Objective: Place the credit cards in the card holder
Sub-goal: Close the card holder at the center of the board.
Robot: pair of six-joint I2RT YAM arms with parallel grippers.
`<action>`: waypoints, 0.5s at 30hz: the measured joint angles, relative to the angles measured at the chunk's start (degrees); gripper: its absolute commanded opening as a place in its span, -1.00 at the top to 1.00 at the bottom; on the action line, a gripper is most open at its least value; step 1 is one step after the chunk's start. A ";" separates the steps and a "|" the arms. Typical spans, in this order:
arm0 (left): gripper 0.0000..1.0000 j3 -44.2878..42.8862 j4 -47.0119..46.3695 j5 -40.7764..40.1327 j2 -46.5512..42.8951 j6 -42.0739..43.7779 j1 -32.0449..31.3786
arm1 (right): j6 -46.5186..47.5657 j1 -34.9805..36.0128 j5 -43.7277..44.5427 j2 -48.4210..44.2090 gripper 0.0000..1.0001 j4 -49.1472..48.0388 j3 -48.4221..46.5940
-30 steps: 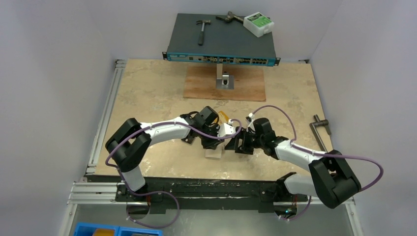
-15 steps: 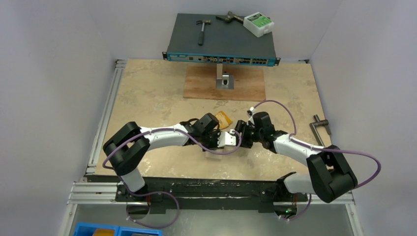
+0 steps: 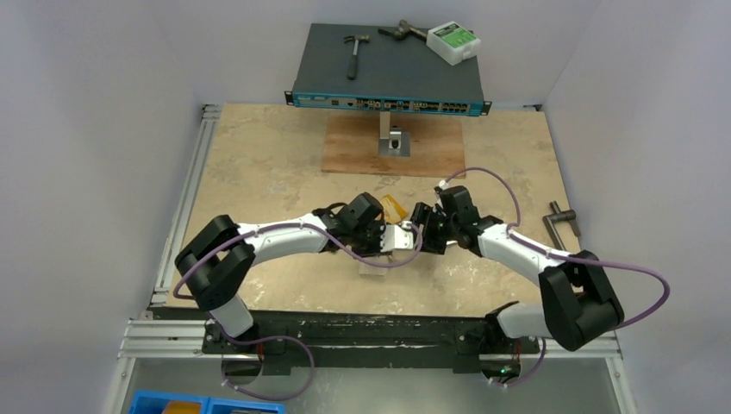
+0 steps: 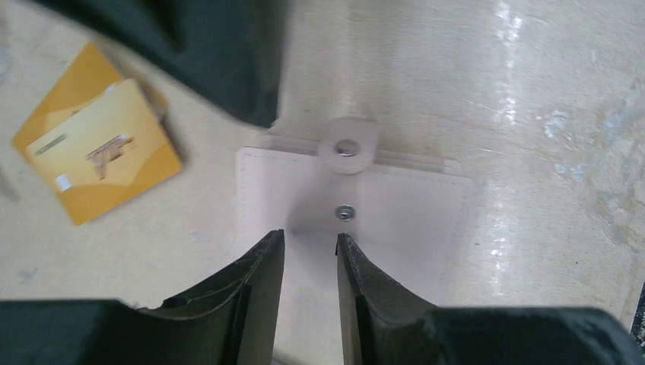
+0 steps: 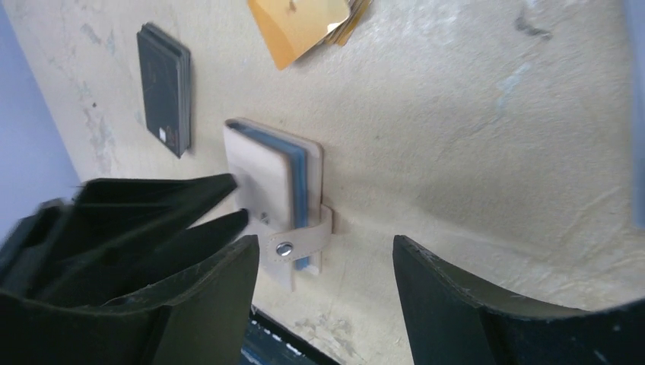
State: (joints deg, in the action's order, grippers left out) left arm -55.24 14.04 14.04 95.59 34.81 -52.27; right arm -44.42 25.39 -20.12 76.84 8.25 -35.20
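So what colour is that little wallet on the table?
The wallet is pale beige, with bluish pockets showing at its edge. The right wrist view shows it best.

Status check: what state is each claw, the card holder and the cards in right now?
card holder: folded shut, snap tab undone, flat on table.
orange-yellow card: loose on table, outside holder.
black card: loose on table, outside holder.
left claw: narrow gap, holding nothing, over holder.
right claw: wide open, empty.
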 measured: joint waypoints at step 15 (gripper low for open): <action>-0.94 -9.22 10.88 5.33 -14.73 -6.64 20.11 | -1.27 -13.11 -6.54 -1.68 -0.98 0.04 5.22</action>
State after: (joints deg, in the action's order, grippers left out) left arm -64.47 24.93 19.38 80.86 28.16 -32.16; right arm -45.69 12.27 -26.65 75.16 8.29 -29.98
